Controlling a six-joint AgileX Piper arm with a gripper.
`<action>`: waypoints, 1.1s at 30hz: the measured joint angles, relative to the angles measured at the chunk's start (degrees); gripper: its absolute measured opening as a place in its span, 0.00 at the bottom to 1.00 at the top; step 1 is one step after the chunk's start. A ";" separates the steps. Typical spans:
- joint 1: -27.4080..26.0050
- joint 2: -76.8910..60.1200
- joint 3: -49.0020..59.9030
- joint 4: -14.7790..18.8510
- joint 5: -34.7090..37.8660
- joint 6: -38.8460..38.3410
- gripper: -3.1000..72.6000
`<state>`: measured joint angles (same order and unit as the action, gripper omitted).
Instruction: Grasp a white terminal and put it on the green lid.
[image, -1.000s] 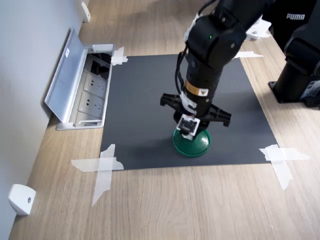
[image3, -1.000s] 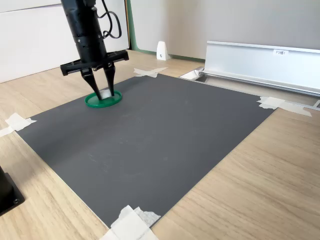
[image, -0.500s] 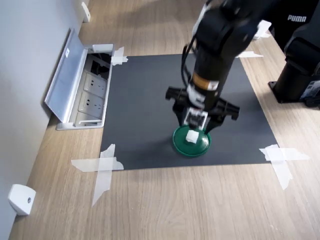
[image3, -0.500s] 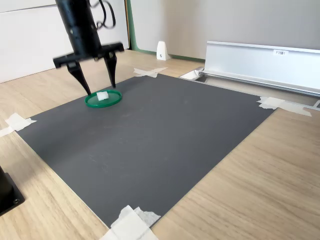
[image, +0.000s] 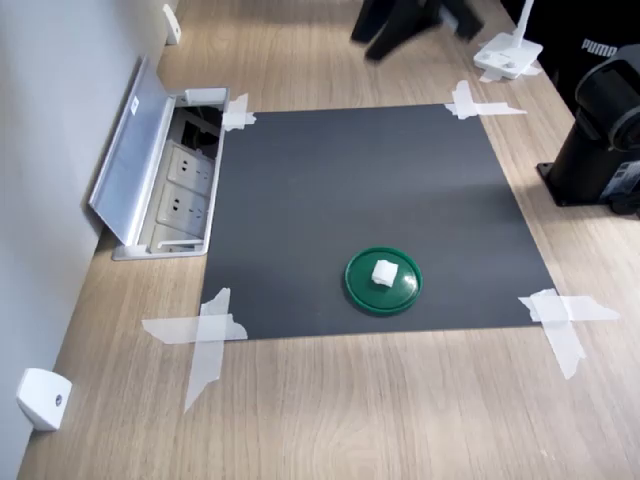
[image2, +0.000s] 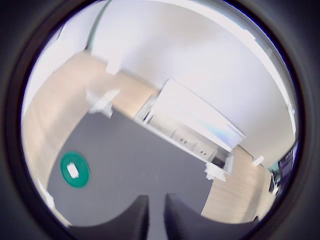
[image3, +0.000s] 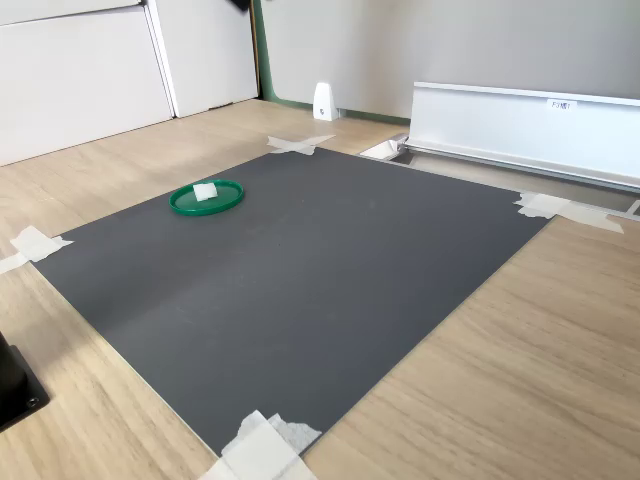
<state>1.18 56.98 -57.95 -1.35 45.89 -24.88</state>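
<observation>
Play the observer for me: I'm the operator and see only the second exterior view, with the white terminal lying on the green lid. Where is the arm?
Observer: In the first exterior view the arm is a blur at the top edge, beyond the mat.
Operator: Is the pincer carrying anything?
Observer: No. In the wrist view the pincer has nothing between its fingers.
Operator: What's inside the floor box?
Observer: It holds power sockets, seen in the first exterior view.
</observation>
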 joint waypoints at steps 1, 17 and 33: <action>-0.37 -1.30 0.17 0.53 -0.07 0.60 0.09; -0.80 -31.74 27.93 -2.87 -13.49 27.36 0.03; -3.19 -57.60 45.56 -0.67 -13.48 28.36 0.03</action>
<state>-2.01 -0.62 -12.39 -2.02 32.41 3.48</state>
